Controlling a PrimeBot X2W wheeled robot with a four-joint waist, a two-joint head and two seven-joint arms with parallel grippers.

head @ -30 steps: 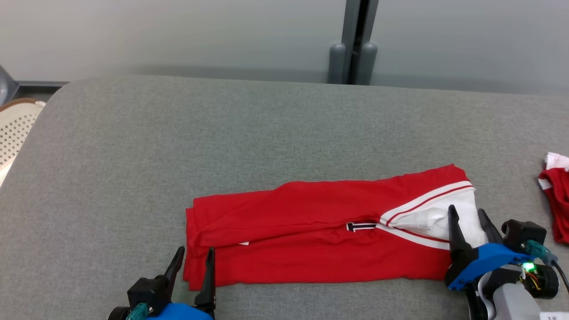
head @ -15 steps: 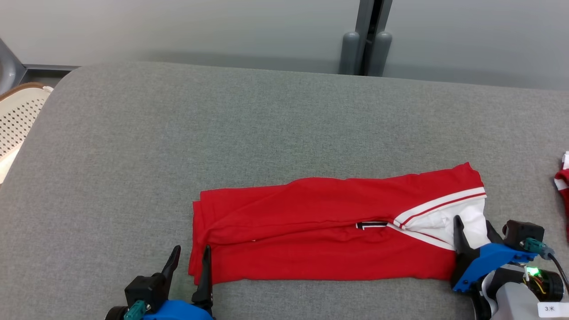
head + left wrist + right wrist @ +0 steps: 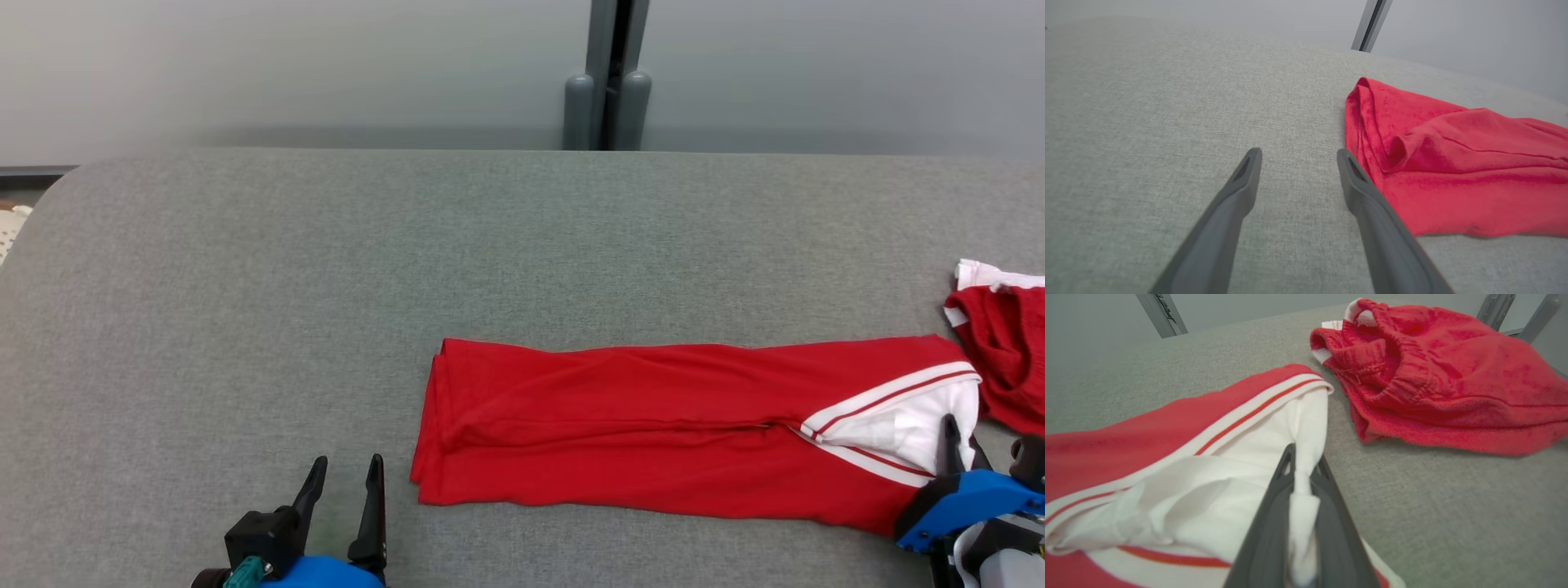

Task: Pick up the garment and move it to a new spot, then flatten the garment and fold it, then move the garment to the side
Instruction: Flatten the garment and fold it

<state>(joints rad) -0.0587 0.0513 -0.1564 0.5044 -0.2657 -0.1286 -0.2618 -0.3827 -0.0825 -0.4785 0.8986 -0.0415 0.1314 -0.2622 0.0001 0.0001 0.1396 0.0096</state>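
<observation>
Our right wrist view shows the right gripper clamped on the white end of the garment, a grip half hidden in the head view. The garment lies folded on the cushion, our left gripper gaping empty beside it.

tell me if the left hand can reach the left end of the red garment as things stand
Probably yes. The left hand is open and sits just beside the left end of the red garment, with bare grey cushion between them and nothing in the way.
</observation>
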